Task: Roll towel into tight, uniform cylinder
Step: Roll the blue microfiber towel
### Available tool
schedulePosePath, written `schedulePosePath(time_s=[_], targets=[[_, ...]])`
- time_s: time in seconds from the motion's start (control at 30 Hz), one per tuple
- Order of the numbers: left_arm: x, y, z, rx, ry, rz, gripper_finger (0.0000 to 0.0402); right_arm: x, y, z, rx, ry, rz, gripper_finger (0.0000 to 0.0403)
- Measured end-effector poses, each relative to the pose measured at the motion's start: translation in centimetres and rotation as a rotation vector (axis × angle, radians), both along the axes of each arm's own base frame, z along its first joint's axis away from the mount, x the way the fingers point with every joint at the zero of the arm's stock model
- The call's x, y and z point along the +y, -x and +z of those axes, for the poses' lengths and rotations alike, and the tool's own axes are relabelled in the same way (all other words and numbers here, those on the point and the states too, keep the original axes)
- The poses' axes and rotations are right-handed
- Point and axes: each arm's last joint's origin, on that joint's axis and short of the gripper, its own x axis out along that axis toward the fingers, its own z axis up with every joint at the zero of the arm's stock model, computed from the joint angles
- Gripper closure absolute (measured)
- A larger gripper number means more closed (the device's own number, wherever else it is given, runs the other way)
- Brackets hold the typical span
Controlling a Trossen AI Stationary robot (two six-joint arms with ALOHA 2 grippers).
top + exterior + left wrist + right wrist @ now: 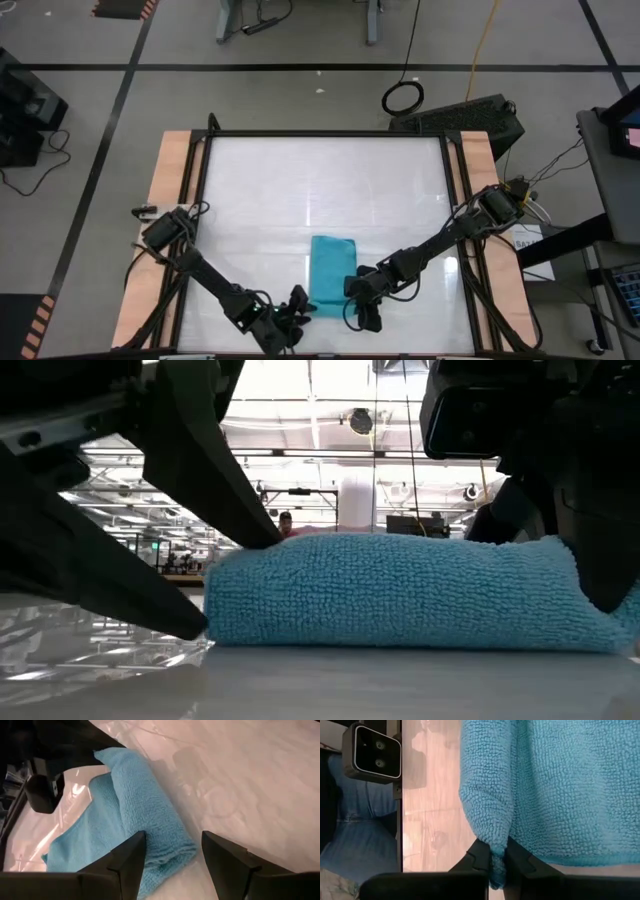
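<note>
The turquoise towel (pixel 332 275) lies on the white table (pixel 320 180) near its near edge. Its near part is rolled up into a thick roll (pixel 400 595) that runs left to right, and the rest lies flat beyond it (pixel 85 835). My left gripper (pixel 297 306) is open, with its fingers (pixel 125 865) on either side of the roll's left end (pixel 167 852). My right gripper (pixel 365 305) is shut on the roll's right end. My left gripper's open fingers stand above and below the roll's left end (pixel 225 585) in the low view; I cannot tell whether they touch it. My right gripper pinches a bulging fold of the towel (pixel 496 851) at the roll's right end between its two fingers. The towel rests on the table.
Wooden rails (pixel 170 200) and a black frame border the table on both sides. The low camera (pixel 375 752) sits at the near edge just in front of the towel. A person in jeans (pixel 350 835) stands beside the table. Bare table lies beyond the towel.
</note>
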Motion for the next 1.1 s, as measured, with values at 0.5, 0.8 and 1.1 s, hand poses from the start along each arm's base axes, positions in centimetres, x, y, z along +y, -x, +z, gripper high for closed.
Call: schedulePosePath(time_s=[0.5, 0.8, 1.1], targets=[[1.9, -1.3, -1.2, 0.106, 0.125, 0.077, 0.0239, -0.4, -0.3, 0.0, -0.005, 0.0, -0.019, 0.0386], [2.5, -1.6, -1.5, 0.138, 0.125, 0.091, 0.0387, -0.1, -0.1, 0.0, -0.024, 0.018, 0.026, 0.034], [4.5, -2.9, -1.7, 0.225, 0.294, 0.155, 0.039, 1.6, 0.9, 0.1, -0.062, 0.058, 0.149, 0.0276]])
